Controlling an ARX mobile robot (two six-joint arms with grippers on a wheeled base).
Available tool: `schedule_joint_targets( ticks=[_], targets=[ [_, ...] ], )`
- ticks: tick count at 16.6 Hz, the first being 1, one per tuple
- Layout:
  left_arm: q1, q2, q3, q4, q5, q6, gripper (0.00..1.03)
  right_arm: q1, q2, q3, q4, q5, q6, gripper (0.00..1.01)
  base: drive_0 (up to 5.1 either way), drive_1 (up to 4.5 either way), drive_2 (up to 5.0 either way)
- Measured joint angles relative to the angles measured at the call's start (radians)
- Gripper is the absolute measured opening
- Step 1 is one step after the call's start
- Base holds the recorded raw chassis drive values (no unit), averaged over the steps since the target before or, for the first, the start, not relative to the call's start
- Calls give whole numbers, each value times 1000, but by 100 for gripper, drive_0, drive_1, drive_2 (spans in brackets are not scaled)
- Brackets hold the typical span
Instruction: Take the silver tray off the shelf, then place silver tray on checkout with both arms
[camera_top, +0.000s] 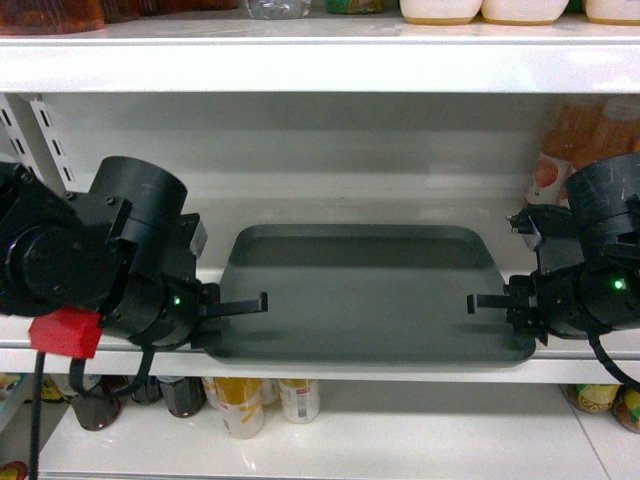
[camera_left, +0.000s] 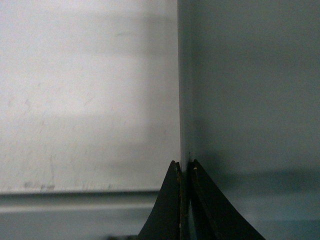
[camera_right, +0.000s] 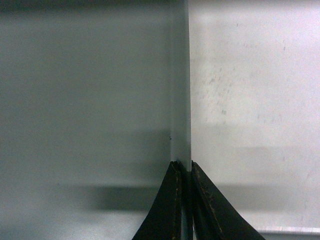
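Observation:
The silver tray (camera_top: 360, 295), matte dark grey-green, lies flat on the white shelf (camera_top: 340, 370) and its front edge overhangs the lip slightly. My left gripper (camera_top: 243, 305) is shut on the tray's left rim. My right gripper (camera_top: 488, 303) is shut on the right rim. In the left wrist view the gripper (camera_left: 184, 166) pinches the thin rim, with the tray (camera_left: 250, 100) to the right and the shelf (camera_left: 85, 100) to the left. The right wrist view mirrors this: the gripper (camera_right: 183, 166) clamps the rim between the tray (camera_right: 85, 100) and the shelf (camera_right: 255, 100). The checkout is out of view.
An upper shelf board (camera_top: 320, 60) with jars hangs close above the tray. Orange drink bottles (camera_top: 570, 150) stand at the back right, behind my right arm. Bottles and cans (camera_top: 250, 400) stand on parts of the lower shelf. A slotted upright (camera_top: 45, 140) runs at the back left.

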Motion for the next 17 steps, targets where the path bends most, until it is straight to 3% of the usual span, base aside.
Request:
schedule_joint_targets(
  ticks=[7, 14, 17],
  targets=[
    [-69, -333, -325, 147, -85, 4, 3, 16, -348, -378, 188, -3, 63, 3, 0, 0, 0],
    [-130, -680, -523, 117, -165, 29, 3, 31, -782, -644, 158, -24, 90, 3, 0, 0, 0],
    [-141, -710, -558, 163, -204, 70, 3, 37, -853, -681, 177, -31, 99, 2, 0, 0, 0]
  ],
)
